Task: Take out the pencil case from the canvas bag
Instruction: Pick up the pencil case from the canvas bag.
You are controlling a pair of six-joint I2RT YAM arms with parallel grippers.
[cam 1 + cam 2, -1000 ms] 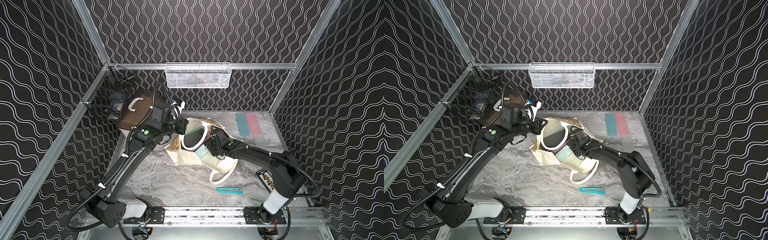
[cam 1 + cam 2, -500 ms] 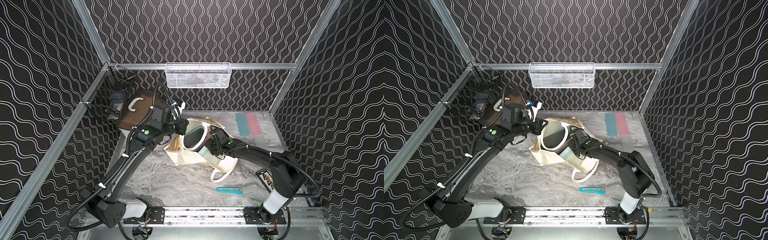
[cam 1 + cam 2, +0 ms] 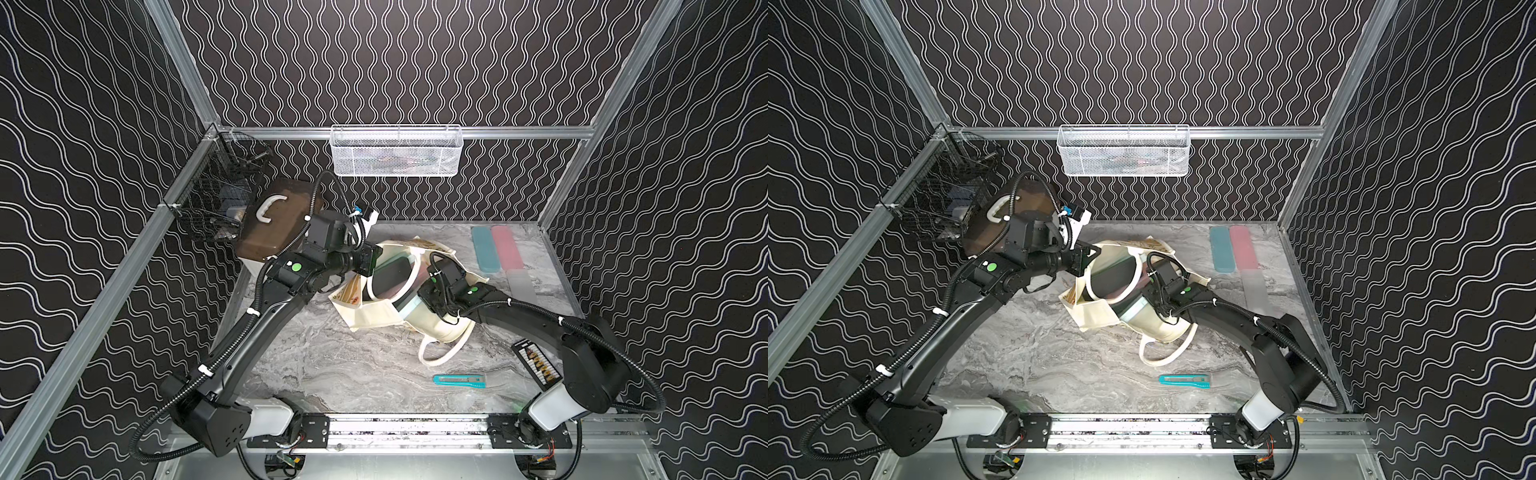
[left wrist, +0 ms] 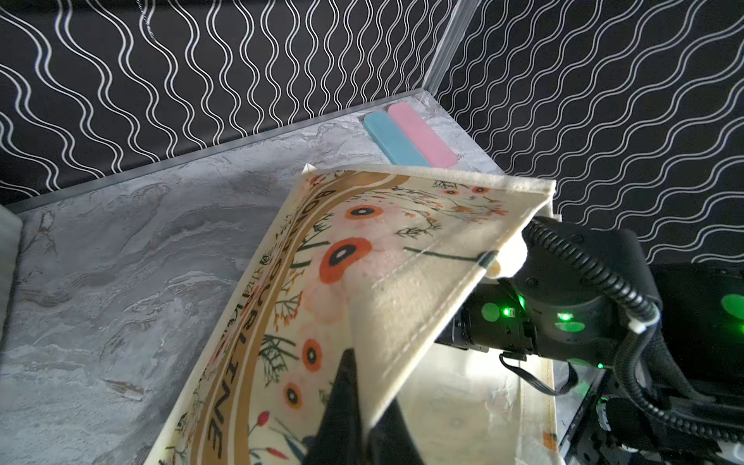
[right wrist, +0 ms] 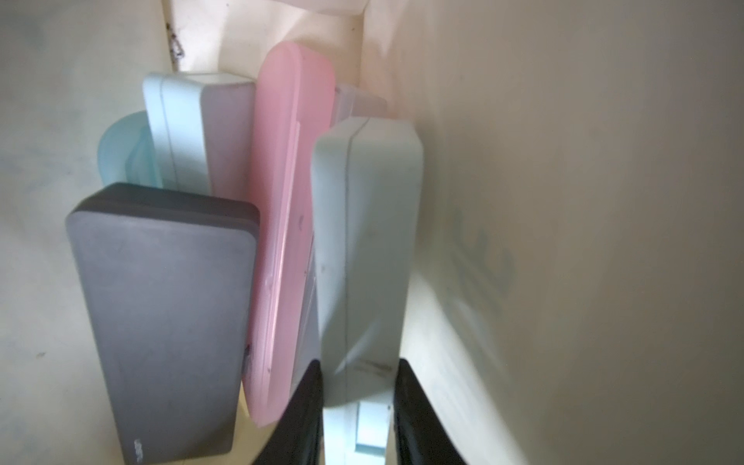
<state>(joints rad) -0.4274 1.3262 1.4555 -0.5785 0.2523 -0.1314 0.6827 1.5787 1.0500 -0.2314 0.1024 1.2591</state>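
While inside canvas bag (image 5: 604, 181), pencil case (image 5: 362, 241) between right fingers (image 5: 422, 435) (touching)

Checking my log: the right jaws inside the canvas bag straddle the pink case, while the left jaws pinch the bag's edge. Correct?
No. The right wrist view shows the jaws straddling the pale green case, not the pink case beside it. The rest holds.

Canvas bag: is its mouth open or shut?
Open. The left gripper holds up the rim of the canvas bag; the right wrist view shows pencil cases inside.
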